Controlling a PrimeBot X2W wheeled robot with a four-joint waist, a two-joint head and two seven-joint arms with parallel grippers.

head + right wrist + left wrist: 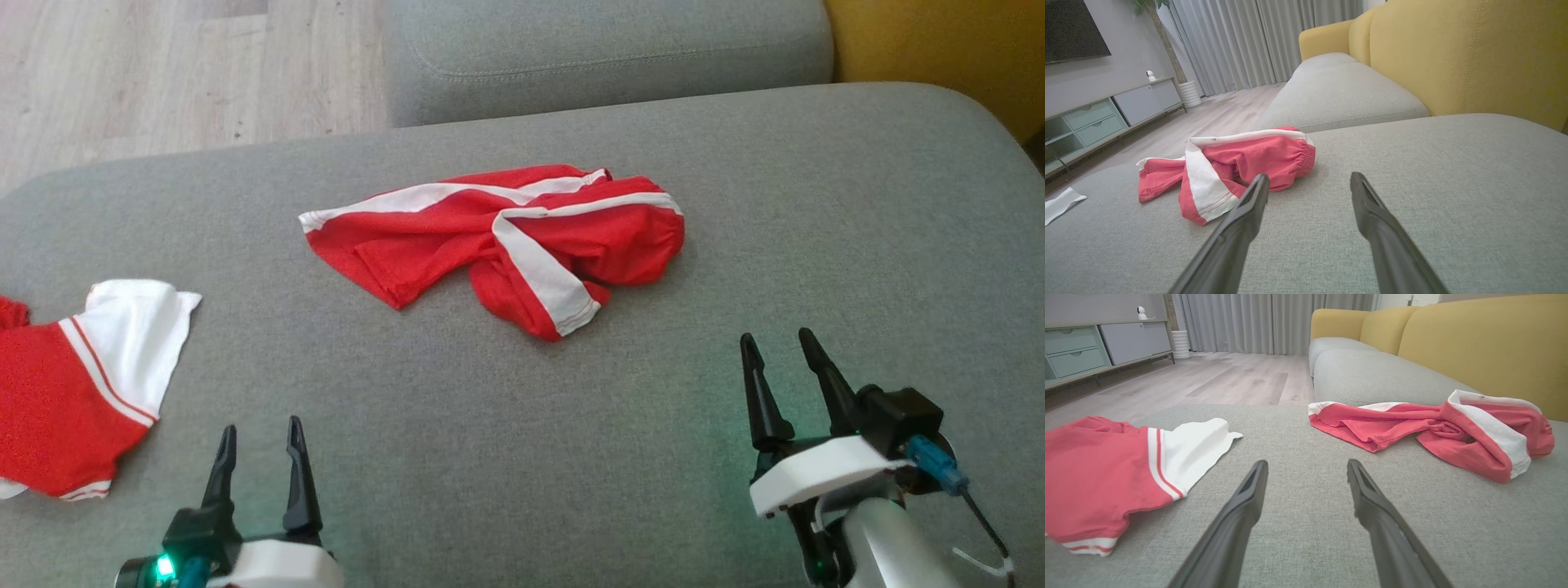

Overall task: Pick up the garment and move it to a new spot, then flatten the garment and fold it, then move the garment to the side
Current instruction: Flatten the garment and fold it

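Observation:
A crumpled red garment (620, 237) with white stripes lies in the middle of the grey seat cushion (522, 457), one leg folded over the other. My left gripper (261, 425) is open near the cushion's front, well short of the garment and to its left; in the left wrist view the left gripper (1307, 461) has bare cushion between its fingers and the garment (1392, 422) lies ahead to the right. My right gripper (775, 334) is open too, below and to the right of the garment. From the right wrist, the garment (1265, 155) sits just beyond the right gripper (1309, 174), off its left finger.
A second red and white garment (73, 384) lies flat at the cushion's left edge, close to my left gripper. Another grey cushion (604, 49) adjoins at the back, with the yellow sofa back (939, 49) to the right. Wooden floor (163, 73) lies beyond the cushion's far left edge.

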